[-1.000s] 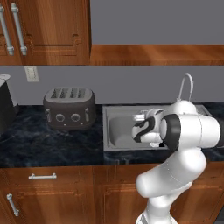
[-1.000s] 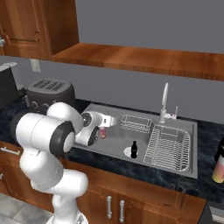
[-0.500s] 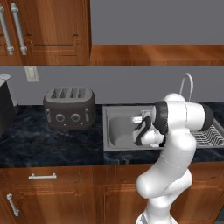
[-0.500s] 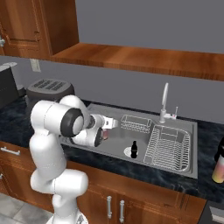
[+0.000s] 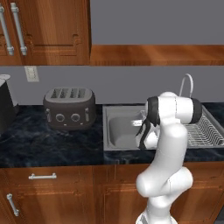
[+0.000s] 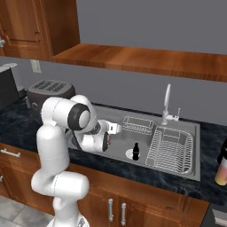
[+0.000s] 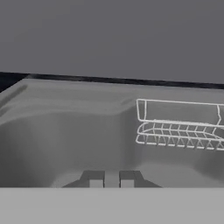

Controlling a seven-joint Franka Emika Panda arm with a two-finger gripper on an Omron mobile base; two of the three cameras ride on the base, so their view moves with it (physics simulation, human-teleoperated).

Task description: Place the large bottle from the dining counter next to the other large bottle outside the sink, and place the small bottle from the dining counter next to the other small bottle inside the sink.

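Closed claw [image 7: 111,179] inside sink [image 7: 65,127] basin

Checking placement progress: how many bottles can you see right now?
2. A small dark bottle stands in the sink basin beside the dish rack; a large bottle stands on the counter right of the sink. The arm may hide others.

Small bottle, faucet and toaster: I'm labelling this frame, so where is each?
small bottle [image 6: 136,151]: right base view, middle of its dark body.
faucet [image 6: 166,98]: right base view, upright neck.
toaster [image 5: 70,108]: left base view, front face above the knobs.
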